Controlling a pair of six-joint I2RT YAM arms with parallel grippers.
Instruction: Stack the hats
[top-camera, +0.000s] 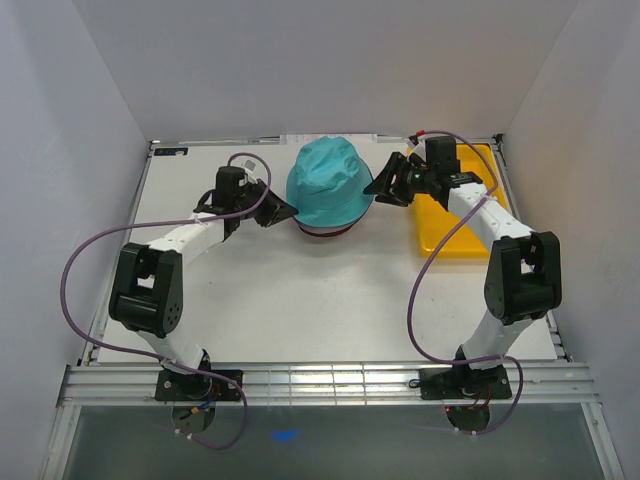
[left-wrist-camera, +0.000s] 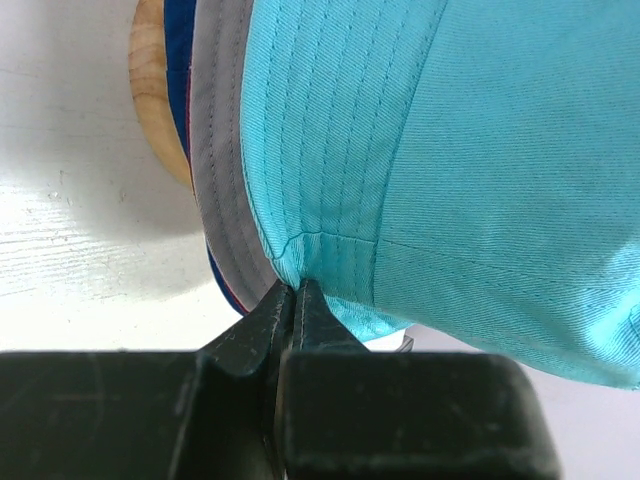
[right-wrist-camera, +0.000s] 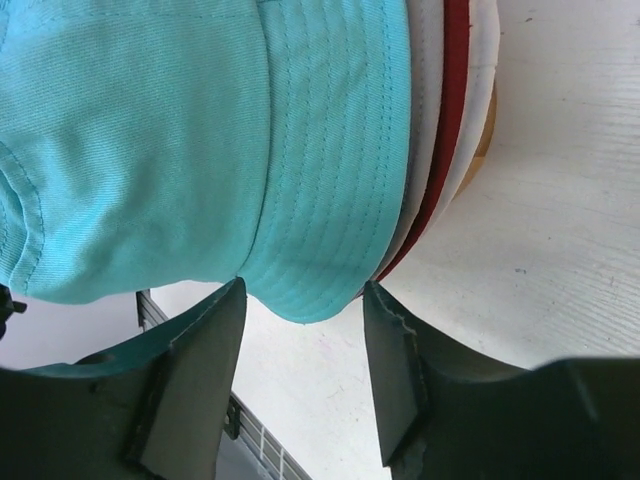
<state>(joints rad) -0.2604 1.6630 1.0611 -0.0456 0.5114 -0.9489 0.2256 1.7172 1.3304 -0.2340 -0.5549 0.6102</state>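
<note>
The teal hat (top-camera: 330, 185) sits on top of the stack at the middle back of the table. A dark red brim (top-camera: 325, 232) pokes out under it. In the left wrist view the teal hat (left-wrist-camera: 450, 150) lies over a grey brim (left-wrist-camera: 220, 150), a blue edge (left-wrist-camera: 180, 70) and the wooden stand (left-wrist-camera: 150, 90). My left gripper (left-wrist-camera: 293, 290) is shut, pinching the teal brim on the hat's left side (top-camera: 285, 210). My right gripper (right-wrist-camera: 303, 290) is open at the hat's right side (top-camera: 378, 187). The teal brim (right-wrist-camera: 320, 200) hangs between its fingertips, with the red brim (right-wrist-camera: 445, 150) beside it.
A flat yellow tray (top-camera: 455, 235) lies at the back right, partly under my right arm. White walls close in the table at the back and on both sides. A metal rail (top-camera: 330, 380) runs along the near edge.
</note>
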